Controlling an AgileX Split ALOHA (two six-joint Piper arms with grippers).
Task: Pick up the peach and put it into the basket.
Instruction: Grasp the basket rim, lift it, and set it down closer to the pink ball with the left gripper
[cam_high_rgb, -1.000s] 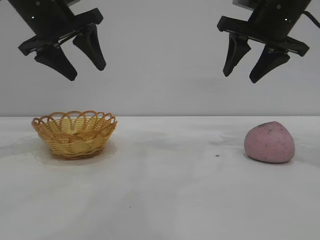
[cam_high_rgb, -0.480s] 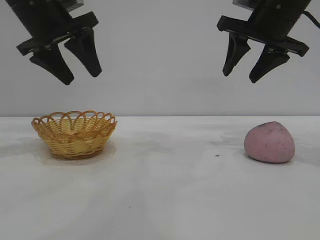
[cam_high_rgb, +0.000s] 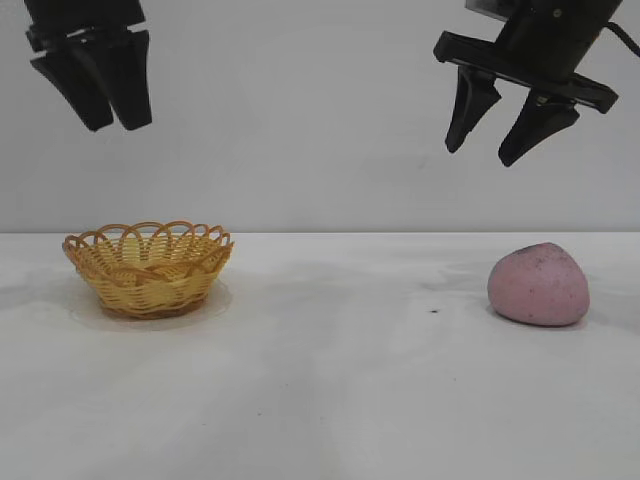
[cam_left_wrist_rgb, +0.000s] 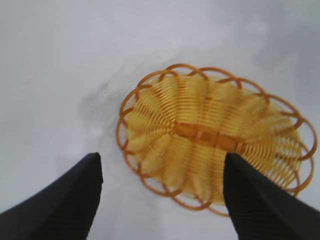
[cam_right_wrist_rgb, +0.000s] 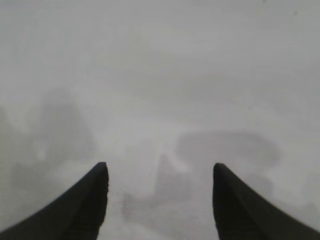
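Note:
The dull pink peach (cam_high_rgb: 538, 285) rests on the white table at the right. The yellow-orange wicker basket (cam_high_rgb: 149, 266) stands at the left and holds nothing; it also shows in the left wrist view (cam_left_wrist_rgb: 215, 135). My left gripper (cam_high_rgb: 115, 125) hangs open and empty high above the basket, a little to its left; in its own view (cam_left_wrist_rgb: 162, 162) the fingers frame the basket's rim. My right gripper (cam_high_rgb: 480, 158) hangs open and empty high above the table, up and left of the peach; its own view (cam_right_wrist_rgb: 160, 170) shows only bare table.
The white table (cam_high_rgb: 330, 380) runs flat between basket and peach, with a small dark speck (cam_high_rgb: 433, 310) left of the peach. A plain grey wall stands behind.
My left gripper has risen and swung to the left and turned, so its fingers now overlap in the exterior view. The right gripper, peach and basket have not moved.

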